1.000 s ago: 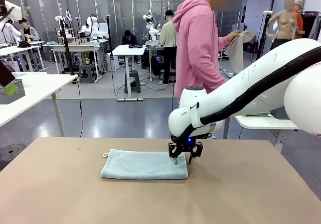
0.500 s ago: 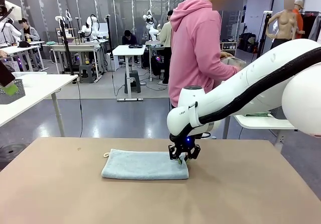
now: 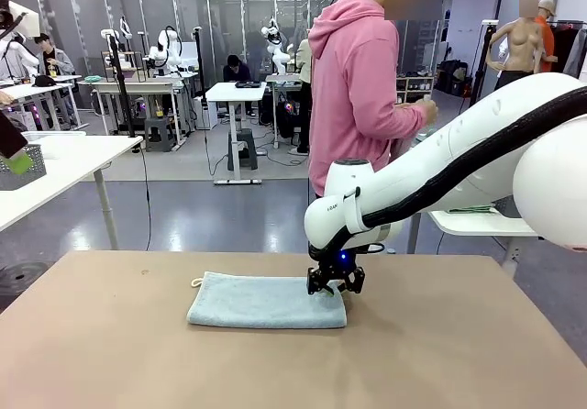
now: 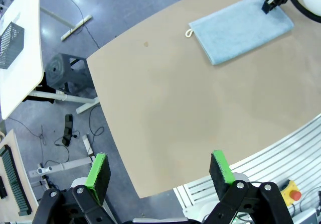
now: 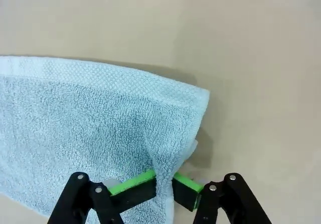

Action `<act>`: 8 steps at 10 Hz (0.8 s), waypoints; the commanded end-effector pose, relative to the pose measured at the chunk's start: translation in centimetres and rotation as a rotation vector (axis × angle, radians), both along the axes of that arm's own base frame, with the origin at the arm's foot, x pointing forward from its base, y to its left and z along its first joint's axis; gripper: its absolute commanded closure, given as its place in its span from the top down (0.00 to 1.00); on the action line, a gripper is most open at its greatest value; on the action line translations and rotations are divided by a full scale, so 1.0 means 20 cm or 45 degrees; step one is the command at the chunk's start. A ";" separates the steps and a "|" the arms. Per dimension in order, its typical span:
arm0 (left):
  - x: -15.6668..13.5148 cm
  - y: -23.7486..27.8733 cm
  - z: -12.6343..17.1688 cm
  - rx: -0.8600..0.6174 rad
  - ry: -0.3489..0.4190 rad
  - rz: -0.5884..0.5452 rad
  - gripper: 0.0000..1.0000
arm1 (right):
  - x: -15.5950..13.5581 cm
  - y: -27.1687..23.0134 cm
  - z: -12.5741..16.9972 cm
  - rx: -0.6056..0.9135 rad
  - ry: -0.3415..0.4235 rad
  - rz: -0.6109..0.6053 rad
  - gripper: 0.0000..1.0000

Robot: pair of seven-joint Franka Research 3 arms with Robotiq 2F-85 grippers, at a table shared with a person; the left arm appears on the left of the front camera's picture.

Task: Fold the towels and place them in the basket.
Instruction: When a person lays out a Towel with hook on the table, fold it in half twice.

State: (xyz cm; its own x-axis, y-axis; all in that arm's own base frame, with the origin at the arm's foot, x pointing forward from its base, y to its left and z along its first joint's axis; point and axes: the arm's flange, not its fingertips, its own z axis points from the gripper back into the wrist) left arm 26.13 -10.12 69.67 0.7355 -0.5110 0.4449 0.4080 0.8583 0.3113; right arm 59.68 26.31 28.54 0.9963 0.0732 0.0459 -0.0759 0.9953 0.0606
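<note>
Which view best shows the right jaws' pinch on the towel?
Right wrist view: right jaws pinch a raised towel fold, close up. Front view shows them small at its corner; left wrist view, tiny.

Under the right gripper (image 3: 336, 290) spreads a plain tan table (image 3: 275, 363). Past the gripper, beyond the table's far edge, a glossy grey floor (image 3: 183, 212) catches pale reflections of the room's light. Well behind the gripper and to its left stands a small white table (image 3: 234, 91) with a dark stool (image 3: 244, 148) beneath it. Farther left is a larger white table (image 3: 64, 166). Behind the gripper to its right sits another white tabletop (image 3: 481, 223). The back wall (image 3: 83, 10) is dark, divided into tall framed panels. A thin black cable (image 3: 147, 198) runs down to the floor.
</note>
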 end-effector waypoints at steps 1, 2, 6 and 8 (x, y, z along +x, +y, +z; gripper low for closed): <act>0.00 0.00 0.00 0.000 -0.015 0.010 1.00 | -0.03 -0.04 0.14 -0.066 -0.035 0.012 0.00; 0.00 0.00 0.00 0.000 -0.015 0.010 1.00 | -0.05 -0.09 0.24 -0.136 -0.071 0.044 0.00; 0.00 0.00 0.00 0.000 -0.015 0.010 1.00 | -0.10 -0.09 0.66 -0.243 -0.212 0.124 0.00; 0.00 0.00 0.00 0.000 -0.015 0.010 1.00 | -0.07 0.09 0.74 -0.233 -0.190 0.246 0.00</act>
